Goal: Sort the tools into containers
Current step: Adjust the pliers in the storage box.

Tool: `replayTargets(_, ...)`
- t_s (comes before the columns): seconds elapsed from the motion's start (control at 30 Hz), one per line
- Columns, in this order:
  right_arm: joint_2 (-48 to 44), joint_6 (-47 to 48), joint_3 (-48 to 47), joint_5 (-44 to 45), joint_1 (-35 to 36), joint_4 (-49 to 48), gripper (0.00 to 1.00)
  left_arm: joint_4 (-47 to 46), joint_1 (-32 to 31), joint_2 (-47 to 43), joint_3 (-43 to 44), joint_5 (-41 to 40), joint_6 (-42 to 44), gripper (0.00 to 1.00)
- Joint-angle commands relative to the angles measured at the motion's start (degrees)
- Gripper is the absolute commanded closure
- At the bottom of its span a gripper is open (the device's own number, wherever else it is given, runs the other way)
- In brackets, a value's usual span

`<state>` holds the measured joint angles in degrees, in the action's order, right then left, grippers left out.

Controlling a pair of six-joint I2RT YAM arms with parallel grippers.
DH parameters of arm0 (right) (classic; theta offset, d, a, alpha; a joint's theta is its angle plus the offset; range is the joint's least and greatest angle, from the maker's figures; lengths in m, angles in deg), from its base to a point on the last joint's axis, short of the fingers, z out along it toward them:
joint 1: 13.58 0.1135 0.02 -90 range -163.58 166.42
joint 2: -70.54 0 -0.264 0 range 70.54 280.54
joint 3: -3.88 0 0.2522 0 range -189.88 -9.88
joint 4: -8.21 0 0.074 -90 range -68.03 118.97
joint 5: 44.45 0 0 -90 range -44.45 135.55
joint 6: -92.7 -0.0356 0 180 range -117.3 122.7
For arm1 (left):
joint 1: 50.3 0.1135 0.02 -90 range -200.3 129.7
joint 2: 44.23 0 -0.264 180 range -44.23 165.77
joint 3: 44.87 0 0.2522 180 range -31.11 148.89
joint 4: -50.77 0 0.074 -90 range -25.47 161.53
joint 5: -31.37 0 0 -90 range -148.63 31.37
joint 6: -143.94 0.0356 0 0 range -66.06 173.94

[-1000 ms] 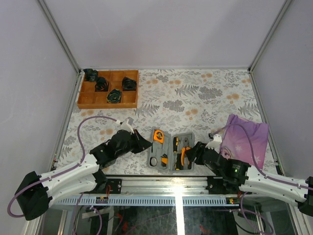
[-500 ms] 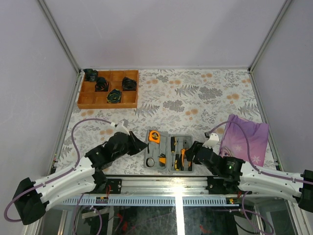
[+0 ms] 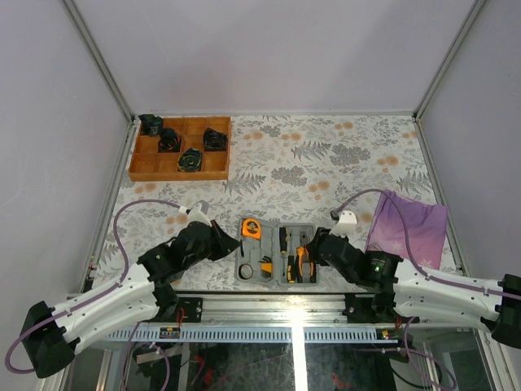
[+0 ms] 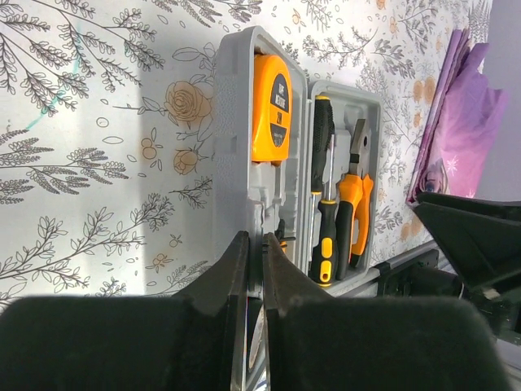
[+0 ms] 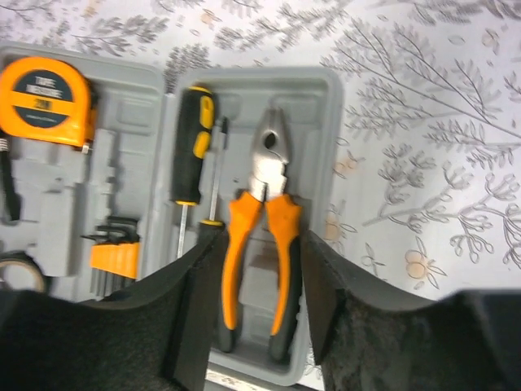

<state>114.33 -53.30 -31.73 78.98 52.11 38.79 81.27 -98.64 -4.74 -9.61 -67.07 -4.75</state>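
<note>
Right wrist view: the pliers [image 5: 264, 175] lie in their recess in the right half of the open grey case [image 5: 321, 106]. The screwdriver [image 5: 189, 147] sits just beside them. The tape measure [image 5: 45, 90] and a small set of keys [image 5: 114, 252] sit in the left half. The case rests at the near edge of the counter [image 3: 326, 163], between the two arms.

The right tool [image 5: 260, 236] straddles the pliers' orange handles, its fingers still closing from both sides, so it is not yet gripping them. The left tool [image 4: 254, 244] has its fingers drawn almost together. Only a thin slit is left, in line with the case's left wall, which it appears to pinch.

The step in hand looks like taking hold of the pliers, with the sorting near its end. The next move calls for bringing the open right tool over the pliers and closing it.

Both tools' fingers hide part of the case's near rim, but the handle ends show between the right tool's fingers. A dark ring at the lower left corner of the right wrist view is cut off and hard to name. Well apart lie a purple bag [image 3: 411, 224] and a wooden tray [image 3: 138, 167].
</note>
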Motion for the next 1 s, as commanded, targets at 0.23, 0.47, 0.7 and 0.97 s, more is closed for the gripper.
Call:
replayTargets(0.23, 19.82, 9.02, -15.75, -12.30, -5.48, 3.40, 0.58, -2.05, 0.06, 0.82, 0.71, -1.06, 0.33, 1.00)
replayTargets(0.47, 24.26, 12.37, -19.03, -12.97, -9.24, 4.37, 0.59, -2.23, 0.08, 1.03, 0.52, -0.78, 0.49, 1.00)
replayTargets(0.7, 29.37, 14.03, -20.09, -16.01, -10.58, 5.37, 0.56, -2.23, 0.03, 1.13, 0.55, -0.96, 0.51, 1.00)
replayTargets(0.97, 34.27, 13.88, -20.47, -17.78, -10.93, 8.13, 0.60, -1.43, 0.07, 1.01, 0.64, -1.05, 0.43, 1.00)
